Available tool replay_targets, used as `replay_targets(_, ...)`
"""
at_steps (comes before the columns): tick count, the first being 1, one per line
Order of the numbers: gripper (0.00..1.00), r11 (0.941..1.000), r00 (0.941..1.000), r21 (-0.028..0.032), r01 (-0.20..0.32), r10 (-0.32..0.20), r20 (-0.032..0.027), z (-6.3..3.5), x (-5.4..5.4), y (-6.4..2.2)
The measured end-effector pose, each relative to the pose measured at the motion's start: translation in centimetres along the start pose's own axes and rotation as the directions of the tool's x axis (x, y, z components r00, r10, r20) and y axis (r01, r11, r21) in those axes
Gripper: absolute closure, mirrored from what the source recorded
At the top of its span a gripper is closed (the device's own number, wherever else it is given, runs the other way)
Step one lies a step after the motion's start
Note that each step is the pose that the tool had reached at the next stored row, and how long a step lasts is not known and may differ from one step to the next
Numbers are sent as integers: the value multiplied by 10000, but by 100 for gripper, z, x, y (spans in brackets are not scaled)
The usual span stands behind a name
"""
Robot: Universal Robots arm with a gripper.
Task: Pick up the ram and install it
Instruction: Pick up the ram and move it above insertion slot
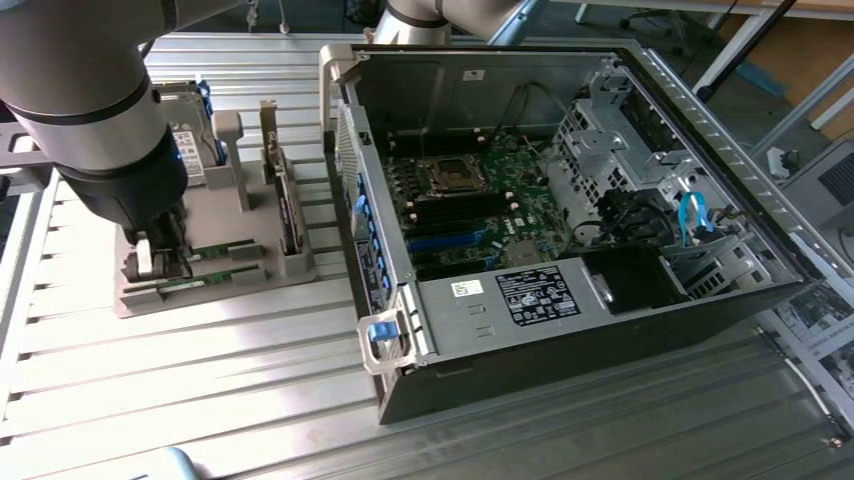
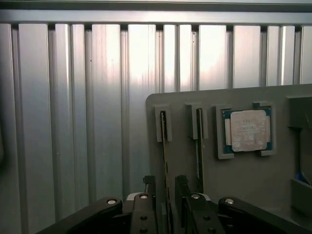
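Gripper (image 2: 165,181) is down over the grey plastic fixture tray (image 2: 253,180), which sits on the ribbed aluminium table (image 2: 73,122). Jaws are open and nothing is gripped.

The ram (image 2: 165,161), a long thin green circuit-board stick, stands on its edge in a slotted holder on the tray. In the wrist view it is seen edge-on. The two black fingers (image 2: 149,187) straddle it, one on each side, with a gap showing between each finger and the board. I can't tell if there's any contact lower down.

A second thin stick (image 2: 199,146) stands on edge in the neighbouring slot, parallel to the first and outside the fingers. Just past that, a square silver processor chip (image 2: 248,129) lies flat in its own pocket.

In the exterior view the arm's gripper (image 1: 158,262) is at the near end of the tray, on the exterior view's left. The open black desktop computer case (image 1: 574,340) lies on its side on the exterior view's right, apart from the tray, with its green motherboard (image 1: 501,200) exposed.
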State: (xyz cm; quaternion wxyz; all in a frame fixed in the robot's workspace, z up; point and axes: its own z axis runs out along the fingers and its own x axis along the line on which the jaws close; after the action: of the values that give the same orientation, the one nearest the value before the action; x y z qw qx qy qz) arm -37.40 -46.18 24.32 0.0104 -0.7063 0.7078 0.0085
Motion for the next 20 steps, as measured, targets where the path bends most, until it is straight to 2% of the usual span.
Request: replay_targets(20, 70, 10000, 10000, -1, 27, -27, -1, 67, 2, 0)
